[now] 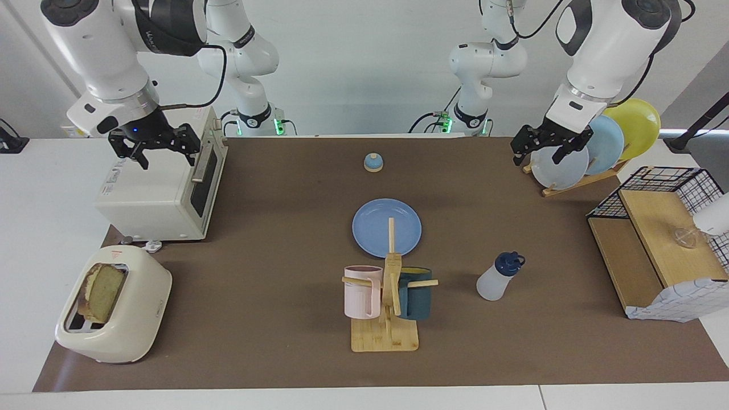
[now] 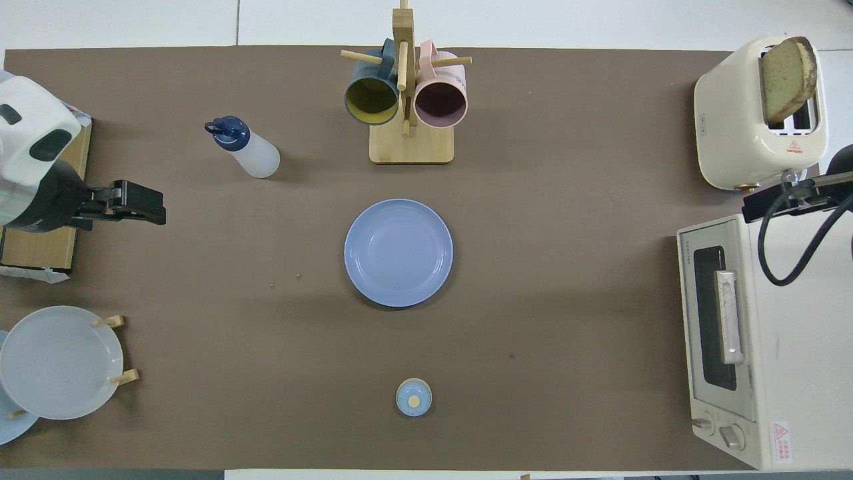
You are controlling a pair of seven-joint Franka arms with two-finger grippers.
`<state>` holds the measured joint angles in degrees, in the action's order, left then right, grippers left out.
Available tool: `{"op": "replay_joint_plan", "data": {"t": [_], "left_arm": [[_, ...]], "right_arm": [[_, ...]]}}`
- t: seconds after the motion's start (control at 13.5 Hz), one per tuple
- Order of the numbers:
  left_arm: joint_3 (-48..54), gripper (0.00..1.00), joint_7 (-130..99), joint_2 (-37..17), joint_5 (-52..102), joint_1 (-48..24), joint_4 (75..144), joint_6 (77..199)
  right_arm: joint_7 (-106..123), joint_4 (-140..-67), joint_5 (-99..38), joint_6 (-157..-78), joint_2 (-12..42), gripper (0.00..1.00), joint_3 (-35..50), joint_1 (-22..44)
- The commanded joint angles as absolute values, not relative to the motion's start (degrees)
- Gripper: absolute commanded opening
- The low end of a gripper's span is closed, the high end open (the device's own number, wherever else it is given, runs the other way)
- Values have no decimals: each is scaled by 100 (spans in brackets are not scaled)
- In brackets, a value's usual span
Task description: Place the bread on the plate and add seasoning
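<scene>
The bread [image 1: 102,291] stands upright in a slot of the cream toaster [image 1: 122,319] at the right arm's end of the table; it also shows in the overhead view [image 2: 786,79]. The medium-blue plate [image 1: 386,226] [image 2: 398,252] lies empty at the middle of the brown mat. The seasoning bottle [image 1: 498,277] [image 2: 246,148] stands farther from the robots than the plate, toward the left arm's end. My left gripper [image 1: 540,158] [image 2: 156,212] is open and empty, raised beside the plate rack. My right gripper [image 1: 166,159] [image 2: 753,210] is open and empty over the toaster oven.
A white toaster oven [image 1: 159,193] [image 2: 753,340] sits nearer to the robots than the toaster. A mug tree [image 1: 387,336] [image 2: 410,143] with two mugs stands beside the bottle. A small blue dome [image 1: 373,163] [image 2: 413,397], a plate rack [image 1: 561,168] [image 2: 60,363] and a wooden shelf [image 1: 655,239] are also there.
</scene>
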<state>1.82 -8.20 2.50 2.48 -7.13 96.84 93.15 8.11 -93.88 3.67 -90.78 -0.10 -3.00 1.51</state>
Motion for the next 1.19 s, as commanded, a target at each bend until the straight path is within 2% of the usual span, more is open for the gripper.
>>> {"op": "replay_joint_plan", "data": {"t": [0.0,0.37,0.67,0.89,1.11], "left_arm": [[150,100,-791,334,193,-694,9668,9176],[158,100,-809,325,193,-703,9650,9176],[158,100,-800,334,193,-703,9677,9193],[150,100,-800,334,158,-703,9686,9219],[176,100,-730,404,88,-721,9782,9255]], "right_arm": [[879,-9308,237,-9035,26,100,-290,79],[862,-9369,246,-9035,-26,100,-290,131],[932,-9404,246,-9412,-26,100,-290,79],[879,-9719,246,-10507,-44,100,-299,1],[608,-10212,255,-12019,17,100,-316,-61]]}}
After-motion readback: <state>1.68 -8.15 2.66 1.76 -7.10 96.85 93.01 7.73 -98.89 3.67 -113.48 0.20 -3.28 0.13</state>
